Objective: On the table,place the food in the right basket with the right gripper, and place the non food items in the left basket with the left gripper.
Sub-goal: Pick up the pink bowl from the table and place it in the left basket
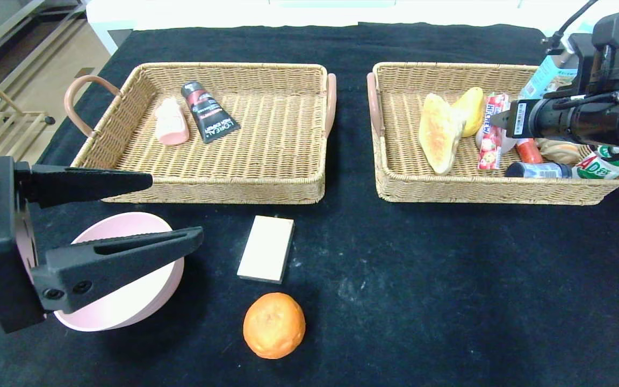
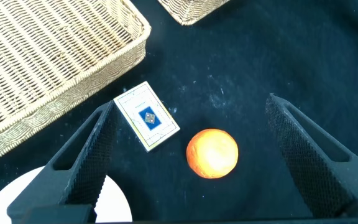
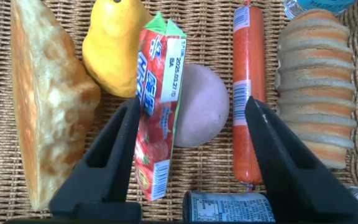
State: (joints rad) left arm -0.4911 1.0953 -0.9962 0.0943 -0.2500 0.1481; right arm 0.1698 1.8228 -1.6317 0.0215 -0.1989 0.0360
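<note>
Sorting mostly done. Right basket holds bread, pear, sausage, candy pack; right gripper hangs over it, jaws apart, gripping nothing. Left basket has two items. Still on table: round, dimpled orange, card box, pink bowl. Left gripper wide open, empty.

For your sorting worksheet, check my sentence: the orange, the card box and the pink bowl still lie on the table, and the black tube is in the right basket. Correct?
One slip: the head view shows the black tube in the left basket. The orange, card box and pink bowl do lie on the table.
</note>
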